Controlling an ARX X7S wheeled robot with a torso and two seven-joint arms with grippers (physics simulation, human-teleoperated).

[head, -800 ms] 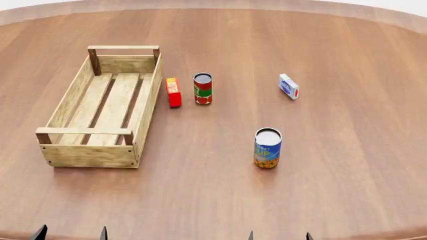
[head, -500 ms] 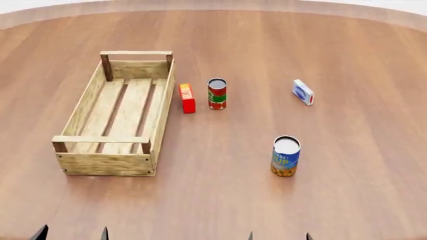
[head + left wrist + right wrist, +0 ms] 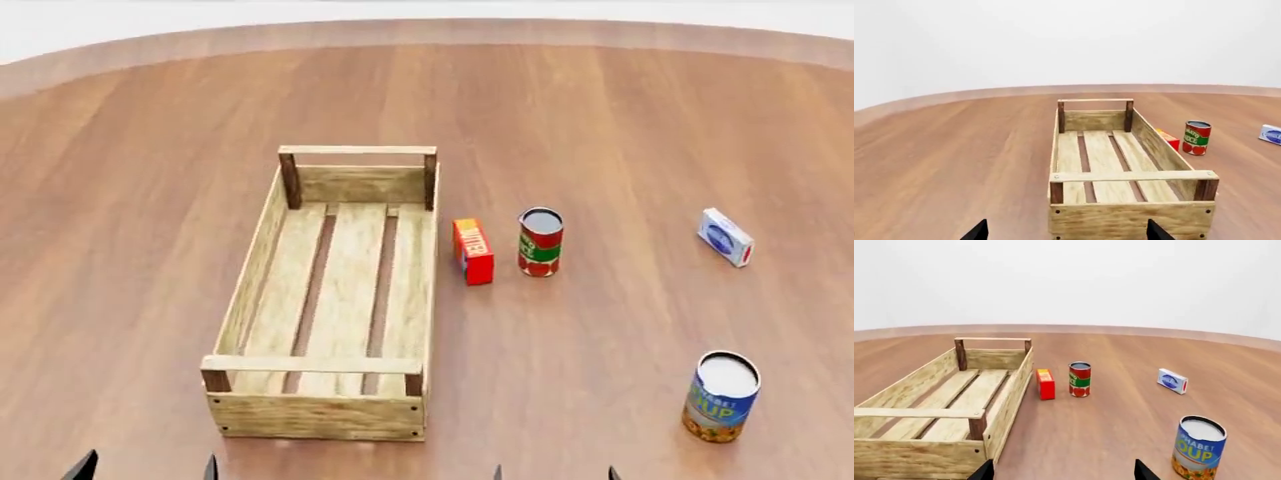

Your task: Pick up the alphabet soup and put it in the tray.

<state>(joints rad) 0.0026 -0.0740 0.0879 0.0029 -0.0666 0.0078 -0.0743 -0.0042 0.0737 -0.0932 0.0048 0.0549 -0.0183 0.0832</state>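
While only the dark tips of our fingers show at the near edge of each view, we can see both pairs standing spread with nothing between them: the left gripper (image 3: 1066, 231) and the right gripper (image 3: 1064, 471) are both wide apart and empty, which suits an arm that has not yet gone for anything.

Ahead of the right fingertips (image 3: 1142, 470) and off to their outer side stands the soup can (image 3: 1197, 447), upright on the table (image 3: 1121, 425), well apart from both tips. We judge that this arm is the natural one to reach for it.

Straight ahead of the left fingers, and close, sits the wooden tray (image 3: 1131, 176), empty, its long side running away from us.

Beyond the tray's far-right wall lie a red box (image 3: 473, 251) and a red-and-green can (image 3: 541, 241) side by side, and further out a small blue-and-white box (image 3: 725, 237).
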